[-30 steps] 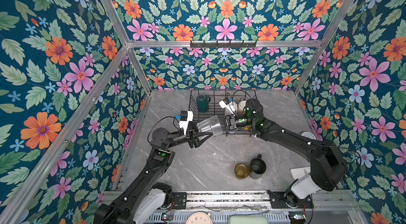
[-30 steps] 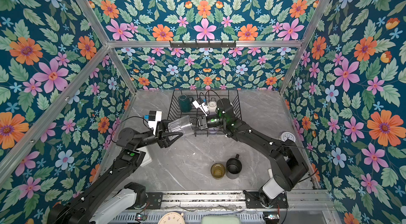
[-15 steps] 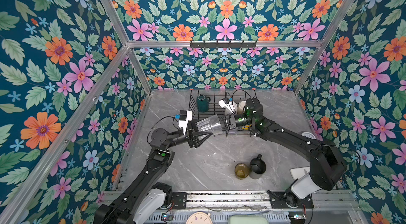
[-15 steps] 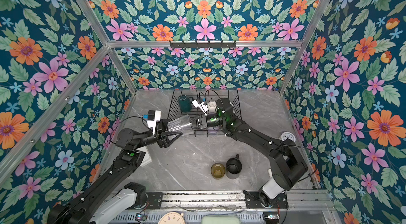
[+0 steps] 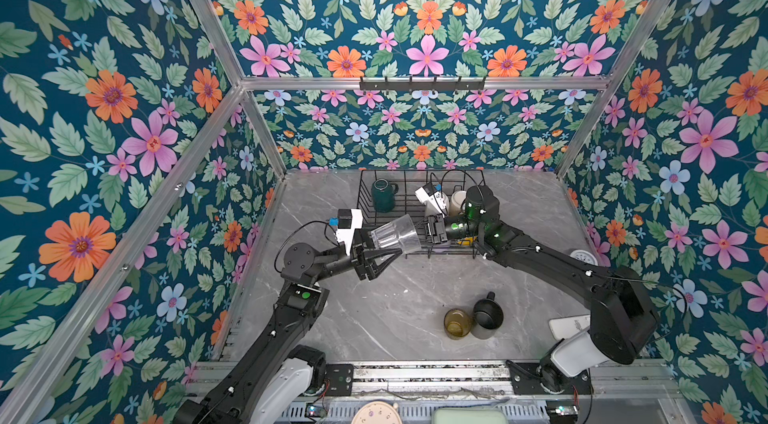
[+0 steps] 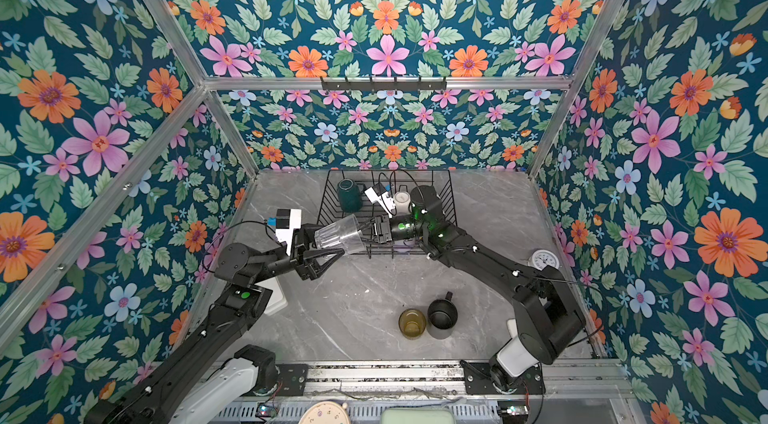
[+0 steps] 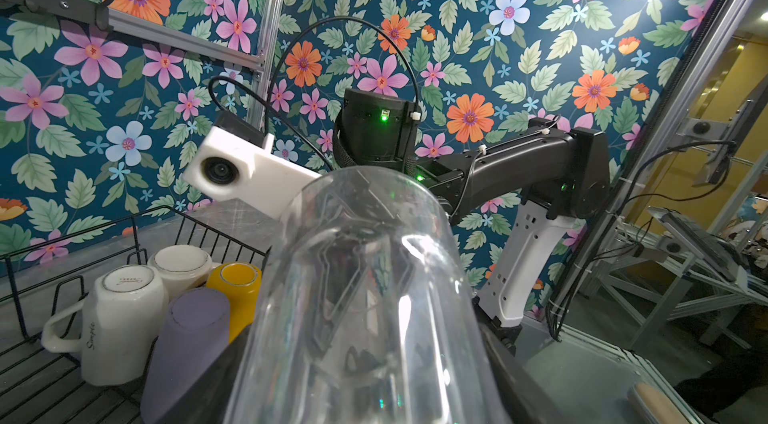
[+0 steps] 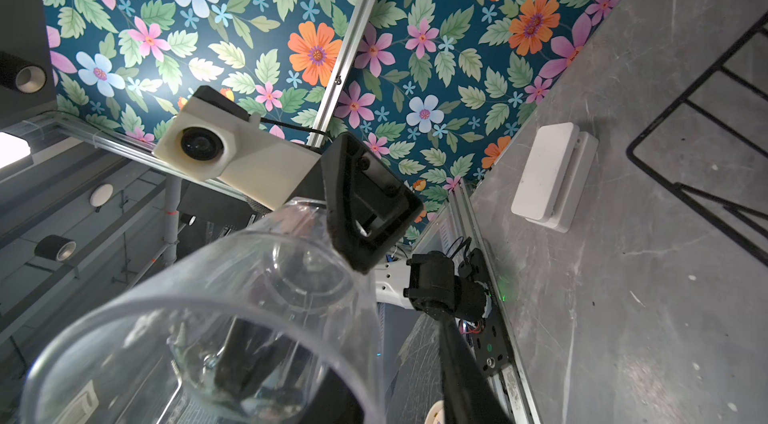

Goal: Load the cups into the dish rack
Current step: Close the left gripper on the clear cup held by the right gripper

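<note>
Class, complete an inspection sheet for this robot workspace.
Surface: grey marbled tabletop, faint scuffs.
Job's things: black wire dish rack holds dark green mug, scripted white mug, lilac tumbler, yellow mug; amber glass and black mug stand outside; clear ribbed glass midair.
Clutter: round white alarm clock, flat white box.
Grippers: left gripper clamps that glass's base; right gripper at its mouth, grip unclear.
Cables: black wrist-camera cable loops above rack.
Surroundings: floral walls; black hook rail, bare.

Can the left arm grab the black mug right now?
Probably not yet: its end effector is holding the clear glass, and the amber glass stands right beside the mug on that arm's side.
</note>
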You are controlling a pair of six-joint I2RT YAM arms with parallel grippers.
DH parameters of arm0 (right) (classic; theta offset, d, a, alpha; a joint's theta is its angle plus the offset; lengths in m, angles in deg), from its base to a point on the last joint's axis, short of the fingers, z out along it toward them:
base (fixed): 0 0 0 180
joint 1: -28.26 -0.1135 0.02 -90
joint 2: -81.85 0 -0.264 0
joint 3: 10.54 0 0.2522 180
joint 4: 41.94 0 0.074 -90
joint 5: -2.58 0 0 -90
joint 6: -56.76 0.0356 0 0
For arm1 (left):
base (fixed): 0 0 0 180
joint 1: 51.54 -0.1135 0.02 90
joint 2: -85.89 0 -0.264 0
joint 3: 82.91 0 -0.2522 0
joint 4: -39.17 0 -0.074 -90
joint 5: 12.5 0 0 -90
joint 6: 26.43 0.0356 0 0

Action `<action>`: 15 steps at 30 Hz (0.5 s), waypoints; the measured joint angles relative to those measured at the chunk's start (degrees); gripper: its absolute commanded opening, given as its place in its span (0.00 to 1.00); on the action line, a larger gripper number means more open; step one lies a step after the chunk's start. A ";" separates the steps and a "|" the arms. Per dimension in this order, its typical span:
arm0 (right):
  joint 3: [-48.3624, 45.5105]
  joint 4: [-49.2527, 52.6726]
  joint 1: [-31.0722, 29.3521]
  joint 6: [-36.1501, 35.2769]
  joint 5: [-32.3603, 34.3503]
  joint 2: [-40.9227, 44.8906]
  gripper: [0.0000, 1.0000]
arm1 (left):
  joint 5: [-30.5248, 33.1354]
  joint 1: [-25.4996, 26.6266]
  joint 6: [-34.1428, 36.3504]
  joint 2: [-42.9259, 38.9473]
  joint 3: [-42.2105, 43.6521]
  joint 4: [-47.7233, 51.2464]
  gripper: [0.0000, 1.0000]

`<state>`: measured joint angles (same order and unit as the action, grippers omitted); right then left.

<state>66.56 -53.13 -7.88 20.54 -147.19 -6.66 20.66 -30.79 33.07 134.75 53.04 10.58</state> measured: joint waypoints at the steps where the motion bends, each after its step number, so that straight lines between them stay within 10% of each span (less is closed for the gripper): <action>1: -0.20 0.44 0.28 0.00 0.02 0.24 0.42 | 0.09 0.00 0.35 -0.09 -0.15 0.35 0.00; 15: -3.08 24.44 5.57 -14.95 19.39 15.96 0.91 | 5.11 0.00 5.60 0.28 -5.01 10.60 0.00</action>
<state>63.47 -28.69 -2.30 5.59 -127.80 9.30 25.77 -30.79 38.66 135.03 48.04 21.18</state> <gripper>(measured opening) 0.852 0.730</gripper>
